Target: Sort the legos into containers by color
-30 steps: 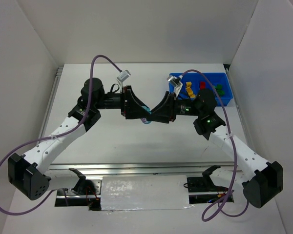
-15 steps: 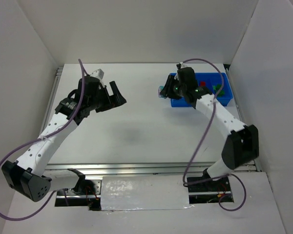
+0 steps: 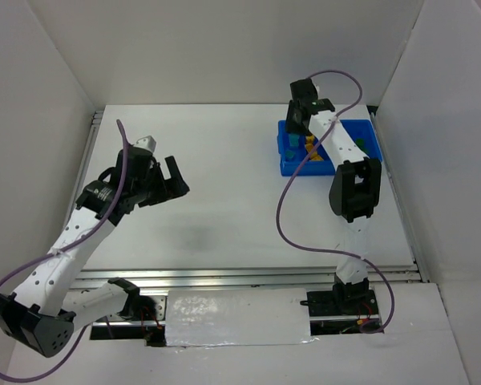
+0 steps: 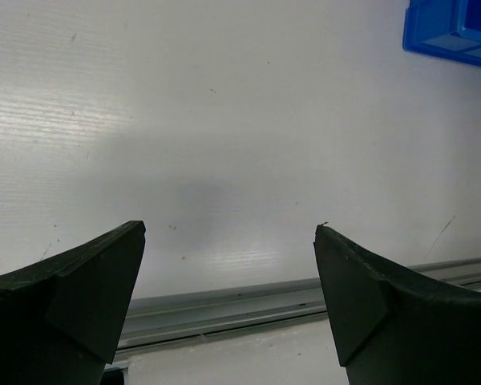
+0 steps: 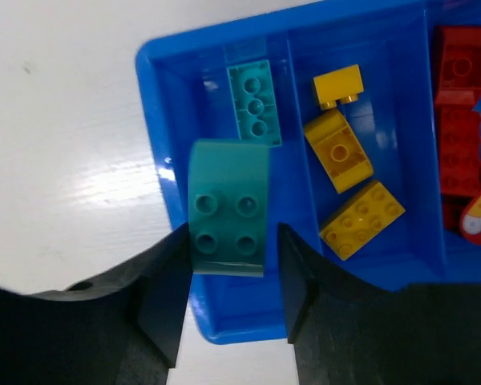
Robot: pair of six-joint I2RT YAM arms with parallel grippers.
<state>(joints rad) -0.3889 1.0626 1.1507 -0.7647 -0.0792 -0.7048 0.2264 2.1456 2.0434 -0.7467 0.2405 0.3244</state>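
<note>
The blue tray (image 5: 156, 136) lies under my right gripper (image 5: 231, 241). A teal curved brick (image 5: 228, 207) sits between the jaws over the leftmost compartment. The left finger touches it and a narrow gap shows at the right finger. A second teal brick (image 5: 254, 102) lies in that compartment. Three yellow bricks (image 5: 339, 150) are in the middle compartment and red bricks (image 5: 460, 120) are in the one to the right. In the top view the right gripper (image 3: 293, 138) points down at the tray (image 3: 301, 170). My left gripper (image 3: 176, 180) is open, empty and far left of the tray.
White walls close in the table on three sides. A metal rail (image 4: 224, 301) runs along the table's near edge. The tray's corner (image 4: 453, 28) shows at the top right of the left wrist view. A purple cable (image 3: 284, 200) loops from the right arm.
My right arm has stretched farther back, carrying the teal brick from beside the tray's left end to over its leftmost compartment. My left arm has drawn back to the left and nearer.
</note>
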